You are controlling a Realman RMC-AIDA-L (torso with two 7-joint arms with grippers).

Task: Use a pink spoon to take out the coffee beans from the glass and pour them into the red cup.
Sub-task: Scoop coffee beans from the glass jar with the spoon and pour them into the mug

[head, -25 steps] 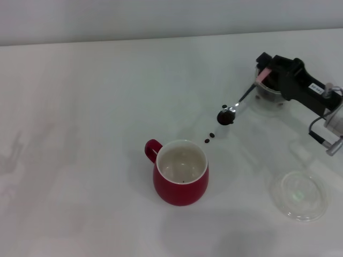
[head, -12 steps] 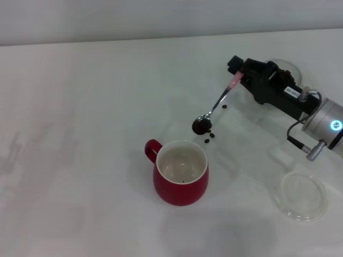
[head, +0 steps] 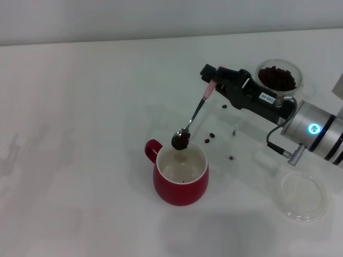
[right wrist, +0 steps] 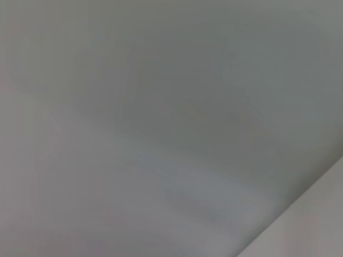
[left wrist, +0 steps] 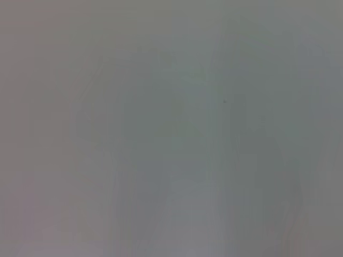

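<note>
In the head view my right gripper [head: 212,81] is shut on the pale pink handle of the pink spoon [head: 196,115]. The spoon slopes down, and its bowl, heaped with coffee beans [head: 181,141], hangs just above the far rim of the red cup [head: 181,172]. The cup stands upright, its handle toward the left, with a speck or two inside. The glass [head: 278,79], full of dark beans, stands at the back right behind the right arm. Neither wrist view shows any of these things. My left gripper is out of view.
A few spilled beans [head: 212,135] lie on the white table [head: 80,134] between the cup and the glass. A shallow clear round dish [head: 303,195] sits at the front right. The table's far edge meets a grey wall.
The right arm has swung left and toward the cup, carrying the loaded spoon from beside the glass to over the cup's rim. The glass has come into full view. More beans lie spilled.
</note>
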